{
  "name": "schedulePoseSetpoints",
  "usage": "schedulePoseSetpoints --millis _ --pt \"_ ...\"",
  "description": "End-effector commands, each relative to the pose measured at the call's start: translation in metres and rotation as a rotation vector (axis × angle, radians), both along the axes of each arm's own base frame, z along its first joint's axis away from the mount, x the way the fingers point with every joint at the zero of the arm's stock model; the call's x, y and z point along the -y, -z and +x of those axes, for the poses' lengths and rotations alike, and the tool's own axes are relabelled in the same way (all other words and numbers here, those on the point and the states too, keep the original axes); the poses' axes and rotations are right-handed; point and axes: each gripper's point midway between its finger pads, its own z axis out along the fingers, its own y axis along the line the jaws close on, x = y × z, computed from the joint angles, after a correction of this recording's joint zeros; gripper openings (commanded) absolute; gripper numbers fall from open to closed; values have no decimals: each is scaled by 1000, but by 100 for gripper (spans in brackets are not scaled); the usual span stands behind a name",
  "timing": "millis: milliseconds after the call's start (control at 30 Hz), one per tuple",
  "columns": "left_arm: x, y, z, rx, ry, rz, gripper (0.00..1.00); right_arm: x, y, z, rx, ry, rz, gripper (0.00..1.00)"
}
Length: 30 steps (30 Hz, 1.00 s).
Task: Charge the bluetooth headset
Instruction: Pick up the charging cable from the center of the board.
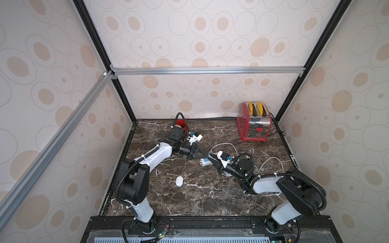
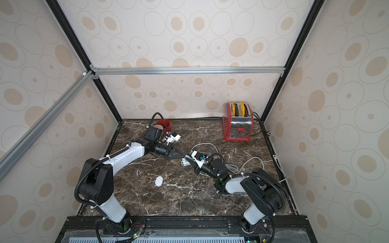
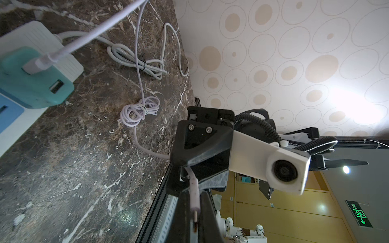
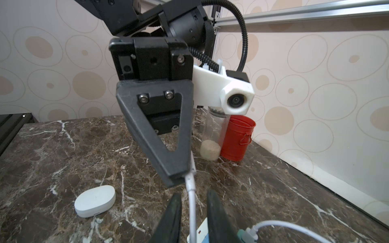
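The bluetooth headset [image 1: 179, 181] [image 2: 159, 181], a white oval case, lies alone on the marble, left of both grippers; the right wrist view shows it too [image 4: 95, 201]. My left gripper [image 3: 194, 210] is shut on the plug end of a thin white cable [image 3: 194, 189]. Its tip [image 1: 205, 155] meets my right gripper [image 1: 210, 156] above the white power strip [image 1: 205, 162]. The right gripper [image 4: 194, 195] is open, its fingers either side of the same cable [image 4: 192, 202] with gaps showing. That cable runs from a teal charger [image 3: 31, 84] plugged into the strip.
A red toaster [image 1: 253, 122] stands at the back right. A red can [image 4: 237, 138] and a clear jar [image 4: 213, 136] stand at the back left behind the left arm. Coiled thin cable [image 3: 139, 111] and the strip's thick cord [image 3: 134, 59] lie right of the strip.
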Motion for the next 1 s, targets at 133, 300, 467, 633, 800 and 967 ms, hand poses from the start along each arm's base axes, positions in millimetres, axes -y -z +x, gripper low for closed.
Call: schedulePoseSetpoints --millis 133,300,467,633,800,967 --pt "1 -13 -2 25 15 -28 0 -1 -26 -5 102 -15 20 15" --pt "2 -21 -3 35 31 -52 0 0 -18 -1 78 0 -5 15" --pt "1 -21 -8 33 44 -54 0 1 -15 6 68 36 -4 24" --pt "0 -18 -9 26 46 -49 0 -2 -16 4 76 14 -5 1" --pt "0 -18 -8 27 47 -51 0 -3 -15 2 71 -3 -11 0" --pt "0 -17 -6 32 38 -39 58 0 -11 -3 74 -1 -54 0"
